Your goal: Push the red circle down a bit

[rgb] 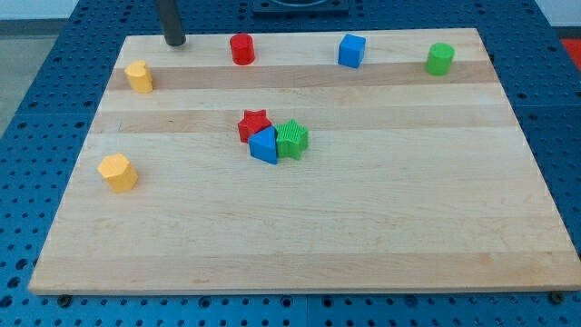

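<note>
The red circle (pixel 241 48) is a short red cylinder near the board's top edge, left of centre. My tip (pixel 173 41) is at the end of the dark rod, also by the top edge, to the left of the red circle with a clear gap between them. It touches no block.
A blue cube (pixel 351 51) and a green cylinder (pixel 440 59) sit along the top right. A yellow block (pixel 139 76) lies below my tip. A yellow hexagon (pixel 118 172) is at the left. A red star (pixel 254 123), blue block (pixel 264 144) and green star (pixel 292 139) cluster mid-board.
</note>
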